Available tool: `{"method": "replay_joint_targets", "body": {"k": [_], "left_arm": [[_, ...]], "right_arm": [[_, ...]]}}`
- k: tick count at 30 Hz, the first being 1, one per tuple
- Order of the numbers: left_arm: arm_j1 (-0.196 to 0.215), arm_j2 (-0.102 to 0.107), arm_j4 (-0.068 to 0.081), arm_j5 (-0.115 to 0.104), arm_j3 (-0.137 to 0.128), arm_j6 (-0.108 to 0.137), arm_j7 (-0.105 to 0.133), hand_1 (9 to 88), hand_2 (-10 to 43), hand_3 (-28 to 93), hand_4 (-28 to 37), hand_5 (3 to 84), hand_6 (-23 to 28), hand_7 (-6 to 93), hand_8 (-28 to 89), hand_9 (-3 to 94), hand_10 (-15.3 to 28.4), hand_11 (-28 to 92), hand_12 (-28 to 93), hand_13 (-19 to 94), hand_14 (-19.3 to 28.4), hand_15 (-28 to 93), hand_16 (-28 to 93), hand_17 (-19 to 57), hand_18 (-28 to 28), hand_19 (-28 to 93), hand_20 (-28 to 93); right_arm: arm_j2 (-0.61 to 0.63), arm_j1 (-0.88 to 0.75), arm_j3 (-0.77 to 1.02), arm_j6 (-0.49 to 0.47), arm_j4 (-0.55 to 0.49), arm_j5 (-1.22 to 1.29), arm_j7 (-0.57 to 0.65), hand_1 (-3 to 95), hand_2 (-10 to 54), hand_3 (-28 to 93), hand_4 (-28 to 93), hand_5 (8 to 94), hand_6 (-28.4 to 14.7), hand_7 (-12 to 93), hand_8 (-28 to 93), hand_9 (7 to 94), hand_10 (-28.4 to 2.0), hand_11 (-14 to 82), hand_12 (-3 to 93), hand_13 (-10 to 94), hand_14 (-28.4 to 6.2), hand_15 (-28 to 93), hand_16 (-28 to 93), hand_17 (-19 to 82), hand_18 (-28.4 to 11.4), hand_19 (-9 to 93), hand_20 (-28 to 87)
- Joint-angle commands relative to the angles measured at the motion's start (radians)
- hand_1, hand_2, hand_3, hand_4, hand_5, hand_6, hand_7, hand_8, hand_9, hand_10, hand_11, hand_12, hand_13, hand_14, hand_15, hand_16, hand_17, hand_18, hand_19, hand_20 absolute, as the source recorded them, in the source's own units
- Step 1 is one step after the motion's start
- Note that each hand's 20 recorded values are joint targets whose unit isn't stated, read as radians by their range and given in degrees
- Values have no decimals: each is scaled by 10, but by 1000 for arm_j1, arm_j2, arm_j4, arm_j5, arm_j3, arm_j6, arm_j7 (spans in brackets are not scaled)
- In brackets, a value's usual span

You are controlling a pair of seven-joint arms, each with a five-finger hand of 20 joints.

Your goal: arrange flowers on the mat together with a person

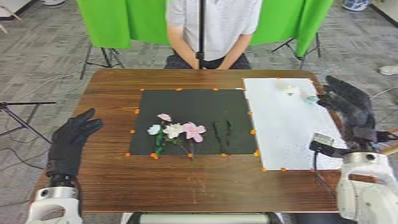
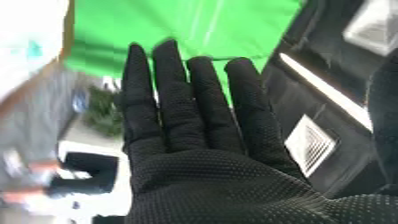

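At right hand [image 1: 357, 111], cannot tell contact with small, indistinct pale item [image 1: 311, 99] just beside; partly hides right edge of white sheet [image 1: 282, 132]. Reads open, fingers straight and slightly spread. Note white flower [image 1: 290, 91] at sheet's far end. Farther left, find pink flower [image 1: 194, 131], white blooms [image 1: 174, 131] and dark green stems [image 1: 222, 134] on near half of black mat [image 1: 191, 104].
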Motion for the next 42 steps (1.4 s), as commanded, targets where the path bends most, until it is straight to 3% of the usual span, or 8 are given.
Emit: {"method": "replay_joint_targets", "body": {"k": [1, 2, 5, 13, 28, 42], "left_arm": [[11, -3, -4, 0, 1, 2, -6, 190, 54, 656, -283, 474, 39, 110, -60, 488, 156, 196, 129, 372, 184, 202, 3, 59, 130, 131, 153], [11, -3, -4, -2, 2, 3, -5, 190, 54, 655, -283, 474, 39, 110, -60, 488, 156, 196, 129, 372, 184, 202, 3, 59, 130, 131, 153], [12, -3, -5, 0, 4, 1, -7, 190, 54, 655, -283, 474, 39, 110, -60, 488, 156, 196, 129, 372, 184, 202, 3, 59, 130, 131, 153], [16, -2, -7, -1, 4, 5, -7, 191, 54, 655, -283, 474, 39, 111, -60, 487, 155, 195, 130, 372, 183, 201, 2, 59, 130, 131, 153], [12, -5, -4, -1, 11, 3, -2, 192, 53, 657, -283, 473, 39, 110, -60, 487, 156, 196, 129, 372, 184, 202, 3, 59, 129, 129, 153], [7, -8, 1, -3, 14, -1, 1, 193, 52, 658, -283, 472, 39, 110, -60, 487, 156, 196, 129, 371, 183, 201, 2, 60, 129, 129, 153]], "right_arm": [[161, 204, -36, -177, 66, -517, 229, 204, -95, 678, -160, 451, -21, 94, -77, 530, -165, 116, 201, 594, -157, 253, 228, 315, -187, 523, 392], [175, 228, -52, -210, 78, -552, 263, 212, -95, 668, -161, 456, -14, 95, -78, 542, -167, 125, 204, 628, -154, 272, 223, 337, -193, 561, 401], [232, 323, -170, -170, 164, -685, 357, 233, -95, 650, -168, 482, -1, 99, -80, 570, -166, 142, 213, 704, -135, 308, 218, 393, -198, 652, 409], [285, 451, -311, -191, 332, -883, 424, 300, -95, 627, -184, 546, 13, 122, -87, 670, -164, 175, 229, 831, -80, 381, 242, 512, -159, 795, 383], [272, 625, -461, -224, 595, -970, 444, 350, -95, 632, -217, 598, 27, 157, -101, 743, -141, 202, 224, 896, -49, 393, 260, 575, -130, 865, 317], [233, 643, -464, -249, 692, -948, 445, 394, -95, 637, -226, 605, 34, 158, -107, 808, -126, 172, 191, 937, -28, 393, 263, 626, -107, 896, 258]]}}
